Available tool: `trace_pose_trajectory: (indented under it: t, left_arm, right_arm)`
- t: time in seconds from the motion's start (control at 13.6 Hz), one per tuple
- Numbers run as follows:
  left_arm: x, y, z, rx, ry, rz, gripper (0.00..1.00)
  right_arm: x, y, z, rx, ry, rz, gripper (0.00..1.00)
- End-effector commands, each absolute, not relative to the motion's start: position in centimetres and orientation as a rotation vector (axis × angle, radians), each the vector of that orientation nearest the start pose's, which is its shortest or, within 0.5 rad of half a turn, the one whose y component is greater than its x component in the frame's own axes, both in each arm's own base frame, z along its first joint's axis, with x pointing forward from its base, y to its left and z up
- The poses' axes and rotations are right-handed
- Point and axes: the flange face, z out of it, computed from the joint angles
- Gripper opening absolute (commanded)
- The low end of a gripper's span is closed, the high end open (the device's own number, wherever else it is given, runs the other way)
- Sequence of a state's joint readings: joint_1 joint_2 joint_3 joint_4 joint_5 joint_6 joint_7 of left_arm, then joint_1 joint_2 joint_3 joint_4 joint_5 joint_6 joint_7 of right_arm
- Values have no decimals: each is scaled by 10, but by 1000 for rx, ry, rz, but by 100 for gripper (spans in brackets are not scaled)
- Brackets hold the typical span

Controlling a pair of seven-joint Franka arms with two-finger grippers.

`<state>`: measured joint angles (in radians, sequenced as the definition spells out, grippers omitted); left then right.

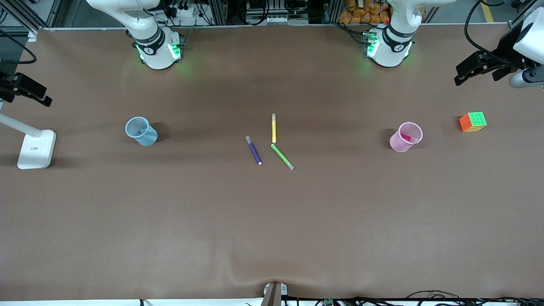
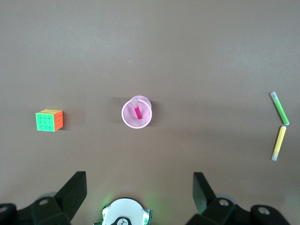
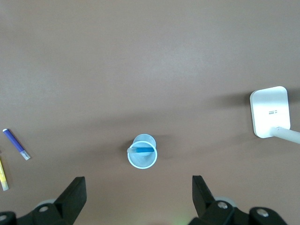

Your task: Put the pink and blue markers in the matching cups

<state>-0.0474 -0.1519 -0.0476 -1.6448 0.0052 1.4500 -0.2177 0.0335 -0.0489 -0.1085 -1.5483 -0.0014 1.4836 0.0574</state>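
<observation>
The pale pink cup [image 1: 406,137] stands upright toward the left arm's end of the table, with the pink marker [image 1: 409,137] inside it, leaning on the wall; both also show in the left wrist view, cup [image 2: 126,118] and marker [image 2: 138,111]. The pale blue cup [image 1: 141,131] stands toward the right arm's end, and in the right wrist view [image 3: 133,161] the blue marker [image 3: 144,150] lies inside it. My left gripper [image 1: 478,68] [image 2: 139,183] is open and empty, high over the left arm's end. My right gripper [image 1: 25,90] [image 3: 138,185] is open and empty, high over the right arm's end.
A dark purple pen [image 1: 254,150], a yellow pen [image 1: 274,128] and a green pen [image 1: 282,157] lie close together mid-table. A coloured puzzle cube [image 1: 472,122] sits beside the pink cup. A white stand base [image 1: 37,148] sits at the right arm's end.
</observation>
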Motion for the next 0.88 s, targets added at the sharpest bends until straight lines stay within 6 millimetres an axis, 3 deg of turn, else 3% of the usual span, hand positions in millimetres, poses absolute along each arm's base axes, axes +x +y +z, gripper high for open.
trace_pose_trajectory:
  t: [0.0, 0.81]
  left_arm:
    - [494, -40, 670, -3119, -208, 36, 100]
    - [497, -36, 666, -3117, -222, 50, 100]
  right_arm:
    - [538, -45, 660, -3148, 237, 17, 100]
    - [538, -42, 656, -3144, 224, 34, 100]
